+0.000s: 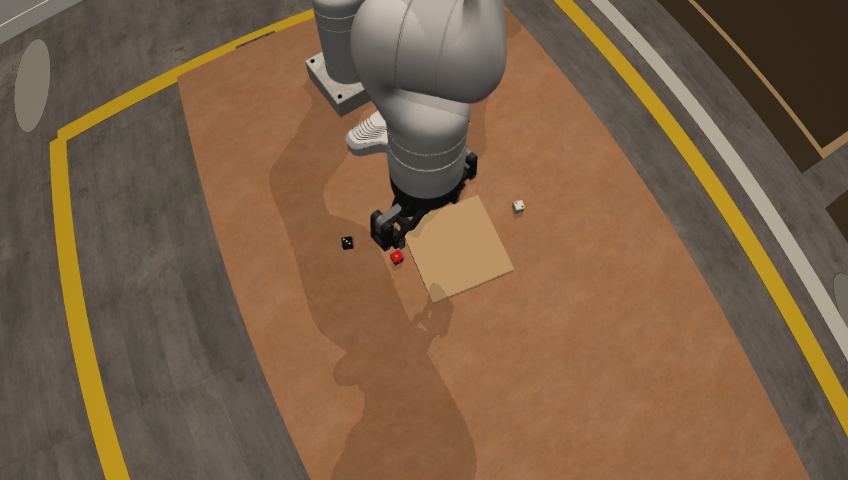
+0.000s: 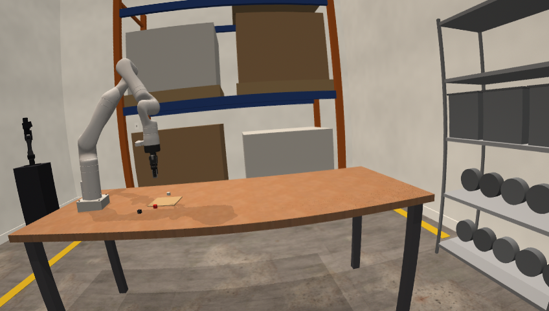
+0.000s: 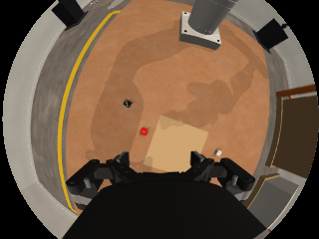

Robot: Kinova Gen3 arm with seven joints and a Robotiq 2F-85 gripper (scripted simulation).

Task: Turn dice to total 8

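The table (image 2: 292, 200) is topped by a tan mat (image 1: 461, 249) lying flat; the gripper (image 2: 154, 172) is held high above the mat's edge, fingers spread wide, nothing between them; red die (image 1: 396, 256), black die (image 1: 347, 242) and white die (image 1: 518, 205) are all seen off the mat.

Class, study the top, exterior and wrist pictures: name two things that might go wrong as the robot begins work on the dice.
1. All three dice lie off the mat. The red die sits close beside its edge, so a low grasp there might nudge or lift the mat.
2. The open, empty hand hangs well above the table. The black die and white die are small, so a slightly off-centre pinch could tip or roll them.
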